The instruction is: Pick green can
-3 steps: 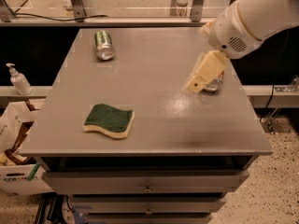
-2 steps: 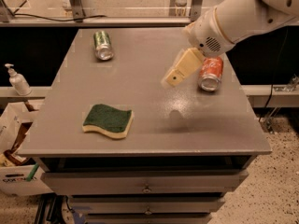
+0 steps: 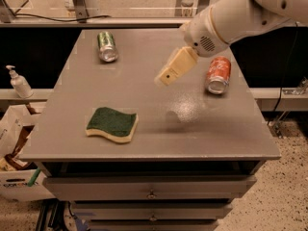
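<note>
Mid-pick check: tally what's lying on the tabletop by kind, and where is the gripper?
Cans: 2 (green can, red can, both on their sides)
Sponges: 1 (sponge)
Total: 3
The gripper hangs above the table, between the two cans, touching neither.

Dim and warm, lit from overhead. Throws speckled glare on the table (image 3: 144,143) right of centre, under the gripper (image 3: 164,77) hanging above mid-table, plus a faint soft shadow below it. Glints off the ends of the green can (image 3: 107,46) and red can (image 3: 218,75).
</note>
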`<state>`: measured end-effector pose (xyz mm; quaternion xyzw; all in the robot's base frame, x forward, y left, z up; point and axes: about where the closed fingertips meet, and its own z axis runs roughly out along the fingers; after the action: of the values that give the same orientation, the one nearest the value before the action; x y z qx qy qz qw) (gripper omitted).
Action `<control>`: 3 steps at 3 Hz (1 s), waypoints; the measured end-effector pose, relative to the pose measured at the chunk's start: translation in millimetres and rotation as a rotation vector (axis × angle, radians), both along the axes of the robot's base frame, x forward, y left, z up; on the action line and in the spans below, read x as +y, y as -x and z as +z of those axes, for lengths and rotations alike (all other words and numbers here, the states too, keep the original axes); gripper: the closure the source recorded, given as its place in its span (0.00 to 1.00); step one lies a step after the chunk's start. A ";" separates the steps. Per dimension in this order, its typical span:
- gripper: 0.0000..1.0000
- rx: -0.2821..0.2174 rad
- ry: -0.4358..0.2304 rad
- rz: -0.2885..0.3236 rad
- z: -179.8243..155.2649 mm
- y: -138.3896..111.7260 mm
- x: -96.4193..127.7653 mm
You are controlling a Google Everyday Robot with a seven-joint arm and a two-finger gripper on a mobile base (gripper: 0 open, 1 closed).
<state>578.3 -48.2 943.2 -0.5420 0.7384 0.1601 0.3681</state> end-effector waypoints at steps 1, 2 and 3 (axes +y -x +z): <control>0.00 -0.026 -0.052 0.000 -1.6 -25.3 36.5; 0.00 -0.033 -0.088 -0.006 -9.7 -50.3 67.1; 0.00 -0.027 -0.145 -0.021 -18.5 -76.9 102.3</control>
<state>655.3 54.1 924.7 -0.5083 0.7255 0.2021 0.4177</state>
